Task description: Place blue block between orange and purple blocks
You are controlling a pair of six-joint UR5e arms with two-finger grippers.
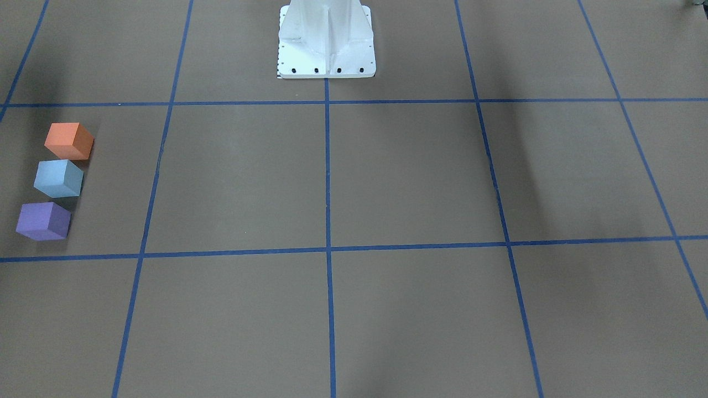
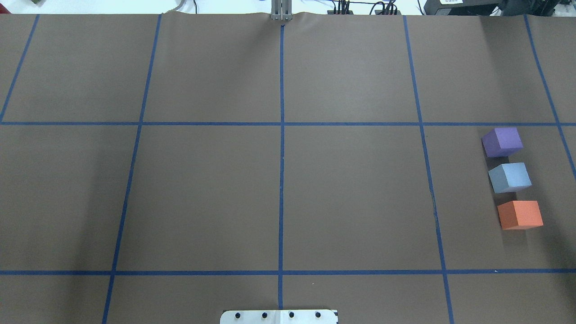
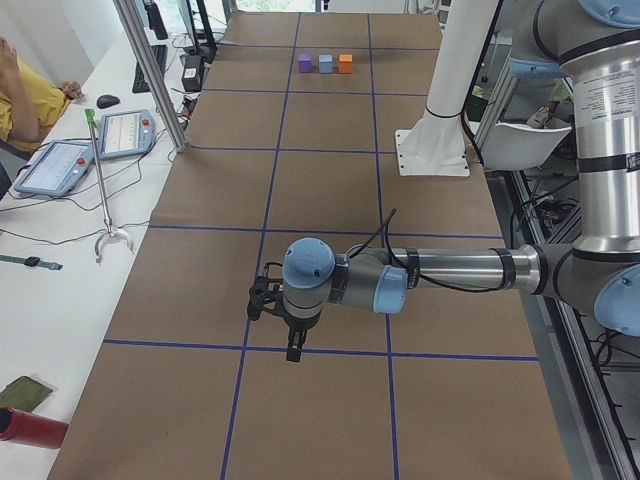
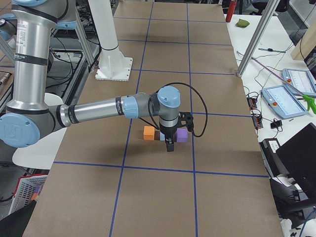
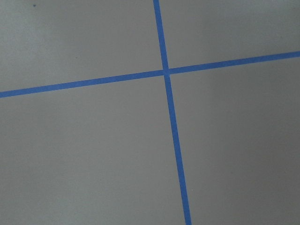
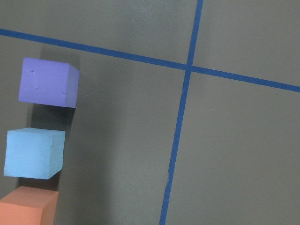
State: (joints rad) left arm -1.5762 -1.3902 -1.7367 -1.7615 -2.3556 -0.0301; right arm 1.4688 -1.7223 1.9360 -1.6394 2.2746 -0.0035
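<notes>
Since the blue block (image 2: pixel 509 177) already sits with the orange block (image 2: pixel 519 214) just beside it on one side and the purple block (image 2: pixel 502 141) on the other, seemingly finished, the right gripper (image 4: pixel 170 145) hangs near it, the left gripper (image 3: pixel 292 351) well apart, jaw widths impossible to tell.

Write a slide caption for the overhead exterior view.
Blue block sits between purple block and orange block, gaps either side, on the table.
</notes>
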